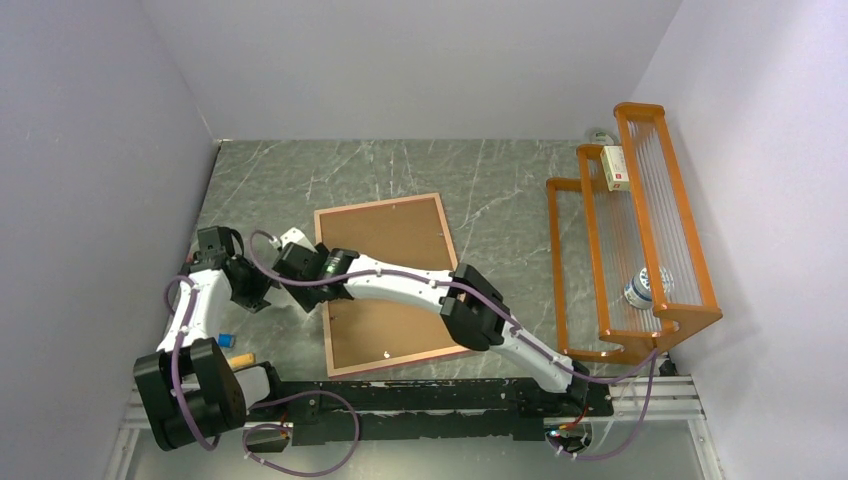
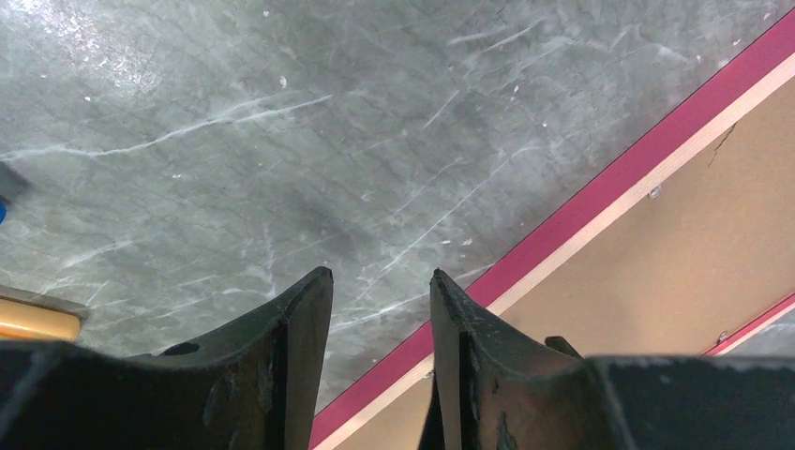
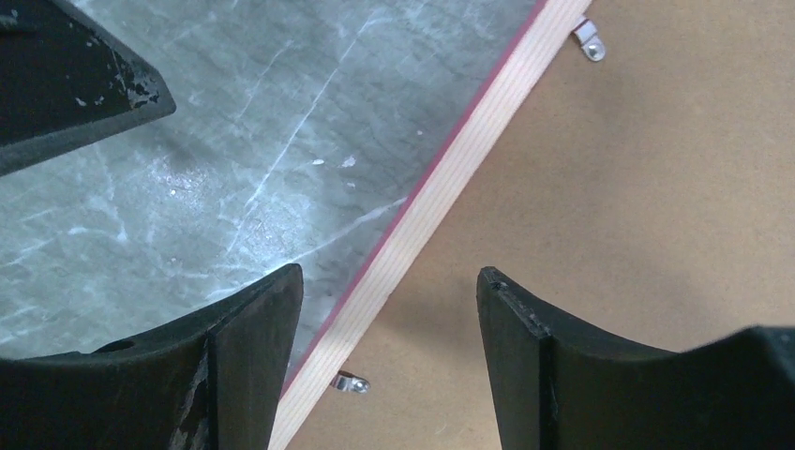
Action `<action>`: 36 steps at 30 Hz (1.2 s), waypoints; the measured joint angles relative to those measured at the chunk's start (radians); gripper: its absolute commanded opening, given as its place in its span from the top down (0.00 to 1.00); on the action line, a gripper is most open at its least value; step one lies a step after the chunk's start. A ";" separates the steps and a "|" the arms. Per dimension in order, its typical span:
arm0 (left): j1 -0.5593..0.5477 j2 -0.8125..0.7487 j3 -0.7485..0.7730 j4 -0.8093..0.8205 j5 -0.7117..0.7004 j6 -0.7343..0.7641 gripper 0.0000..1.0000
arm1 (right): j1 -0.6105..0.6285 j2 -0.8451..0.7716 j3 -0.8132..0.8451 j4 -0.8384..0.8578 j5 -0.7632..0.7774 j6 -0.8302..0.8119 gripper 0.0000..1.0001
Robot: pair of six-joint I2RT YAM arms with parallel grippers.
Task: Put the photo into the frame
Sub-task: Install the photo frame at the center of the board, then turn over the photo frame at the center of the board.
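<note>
The frame [image 1: 326, 330] lies face down on the marble table, showing its pale wood back rim, a thin pink edge and a brown backing board [image 1: 385, 280] inside it. The photo is out of view. My right gripper [image 3: 389, 272] is open, and its fingers straddle the frame's left edge [image 3: 450, 169] just above it, near a small metal clip [image 3: 349, 382]. My left gripper [image 2: 381, 274] is open and empty, over bare table just left of the frame's pink edge [image 2: 600, 192]. In the top view, the right gripper [image 1: 300, 268] reaches across the board and the left gripper [image 1: 255, 290] sits beside it.
An orange wire rack [image 1: 630, 240] stands at the right, holding a small box [image 1: 615, 167] and a can [image 1: 645, 287]. A blue piece [image 1: 226, 340] and a yellow object [image 1: 240, 360] lie near the left arm's base. White walls close the table in.
</note>
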 measured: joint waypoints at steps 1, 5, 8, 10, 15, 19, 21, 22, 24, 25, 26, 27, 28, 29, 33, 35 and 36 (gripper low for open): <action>0.003 0.000 -0.003 0.003 0.003 0.000 0.52 | 0.004 0.008 0.006 -0.003 0.007 -0.008 0.28; 0.014 0.000 -0.013 0.012 0.023 0.000 0.52 | 0.017 0.046 0.016 -0.010 0.027 -0.025 0.29; 0.018 0.001 -0.021 0.015 0.032 -0.001 0.52 | 0.021 0.065 0.016 -0.028 0.041 -0.031 0.35; 0.019 0.002 -0.024 0.016 0.038 0.000 0.52 | 0.023 0.065 0.016 -0.034 0.053 -0.030 0.42; 0.019 0.011 -0.035 0.027 0.058 0.000 0.52 | 0.023 0.065 0.016 -0.039 0.076 -0.008 0.56; 0.019 0.025 -0.053 0.057 0.085 0.000 0.52 | 0.026 0.061 0.009 -0.048 0.098 0.024 0.63; 0.019 0.043 -0.064 0.076 0.105 0.000 0.52 | 0.026 0.053 -0.005 -0.051 0.113 0.043 0.67; 0.019 0.055 -0.072 0.089 0.119 0.000 0.52 | 0.026 0.047 -0.015 -0.055 0.120 0.052 0.68; 0.019 0.081 -0.086 0.112 0.150 0.000 0.52 | 0.024 0.034 -0.037 -0.065 0.134 0.074 0.71; 0.019 0.095 -0.092 0.122 0.166 0.000 0.52 | 0.023 0.026 -0.047 -0.072 0.138 0.086 0.74; 0.019 0.110 -0.096 0.135 0.186 0.000 0.52 | 0.021 0.019 -0.056 -0.083 0.141 0.101 0.76; 0.019 0.125 -0.101 0.151 0.209 0.001 0.52 | 0.018 0.013 -0.064 -0.093 0.145 0.117 0.79; 0.019 0.142 -0.104 0.167 0.234 0.002 0.51 | 0.014 0.006 -0.074 -0.103 0.146 0.136 0.81; 0.019 0.156 -0.105 0.179 0.254 0.003 0.51 | 0.010 -0.003 -0.087 -0.109 0.145 0.151 0.83; 0.019 0.191 -0.116 0.249 0.351 0.004 0.47 | -0.012 -0.056 -0.167 -0.112 0.121 0.211 0.90; 0.019 0.199 -0.125 0.287 0.403 0.003 0.41 | -0.029 -0.083 -0.206 -0.116 0.098 0.240 0.94; 0.019 0.203 -0.130 0.312 0.433 0.003 0.38 | -0.036 -0.090 -0.214 -0.120 0.089 0.249 0.96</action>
